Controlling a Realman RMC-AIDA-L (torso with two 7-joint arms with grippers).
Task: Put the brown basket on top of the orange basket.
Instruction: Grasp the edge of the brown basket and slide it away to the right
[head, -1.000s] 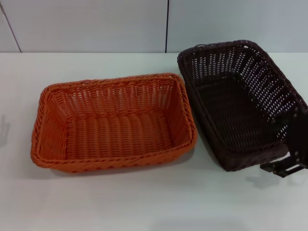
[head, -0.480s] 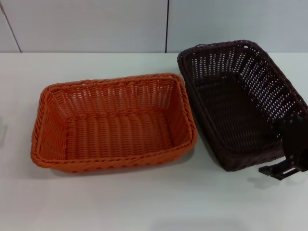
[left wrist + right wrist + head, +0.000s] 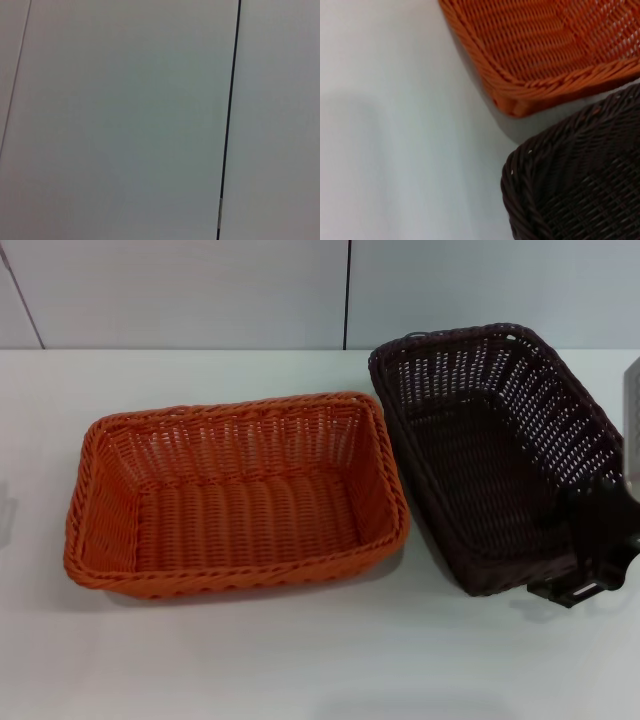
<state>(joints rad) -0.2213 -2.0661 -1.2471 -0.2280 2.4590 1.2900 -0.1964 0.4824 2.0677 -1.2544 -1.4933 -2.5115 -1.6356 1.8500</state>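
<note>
Right gripper (image 3: 590, 575) of mine sits at the brown basket (image 3: 490, 450)'s near-right corner, about 4 o'clock on its rim, touching the weave; it is wide open. Orange basket (image 3: 235, 495) lies just beside, at 9 o'clock, on the tabletop (image 3: 300, 660).

A plain white worktop (image 3: 300, 660) fills the near scene, evenly lit with soft shadows. At its far edge stands a pale grey panelled wall (image 3: 180, 290), split by a thin dark vertical seam (image 3: 347, 290) near the middle.
</note>
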